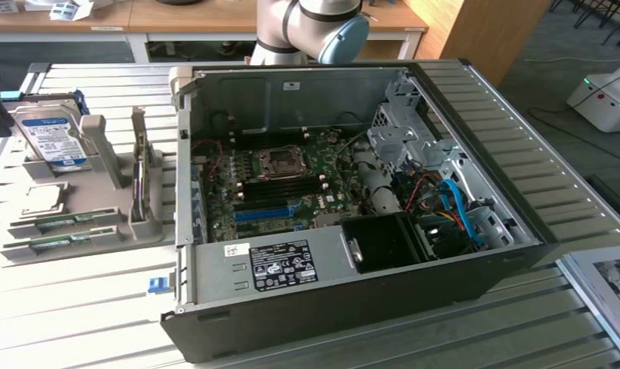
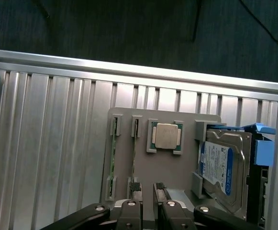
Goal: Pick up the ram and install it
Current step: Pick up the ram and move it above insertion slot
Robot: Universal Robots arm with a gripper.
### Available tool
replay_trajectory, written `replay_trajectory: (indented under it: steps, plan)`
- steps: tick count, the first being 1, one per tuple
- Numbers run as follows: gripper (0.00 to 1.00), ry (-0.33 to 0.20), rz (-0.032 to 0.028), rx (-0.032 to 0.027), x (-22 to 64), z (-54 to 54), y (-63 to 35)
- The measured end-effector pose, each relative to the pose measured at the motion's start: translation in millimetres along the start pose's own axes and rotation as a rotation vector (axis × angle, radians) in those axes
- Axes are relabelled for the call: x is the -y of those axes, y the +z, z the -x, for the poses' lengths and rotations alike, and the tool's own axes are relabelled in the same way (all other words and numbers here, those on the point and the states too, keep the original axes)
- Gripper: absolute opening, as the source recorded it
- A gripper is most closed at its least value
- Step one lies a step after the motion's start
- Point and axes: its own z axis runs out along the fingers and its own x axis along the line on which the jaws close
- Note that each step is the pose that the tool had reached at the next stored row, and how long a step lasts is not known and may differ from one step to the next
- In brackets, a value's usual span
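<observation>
wrist view looks down past the claw (image 2: 148,190), open slightly and empty, at a grey tray (image 2: 123,158) whose slots hold the ram (image 2: 112,158) on edge, likely for pinching from above.

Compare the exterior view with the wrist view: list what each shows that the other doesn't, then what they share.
Exterior view: the open computer case with its motherboard, and the arm behind it.
Wrist view: the gripper, open and empty, near the gray tray edge.
Both: that tray with two ram sticks in its slots, the processor chip and the hard drive, on the slatted table.
</observation>
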Motion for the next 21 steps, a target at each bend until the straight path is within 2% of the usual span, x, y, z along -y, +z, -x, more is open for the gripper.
replay_trajectory:
  steps: [21]
  plan:
    - [0.24,0.000,0.0001,0.0000,1.0,-0.7,33.7]
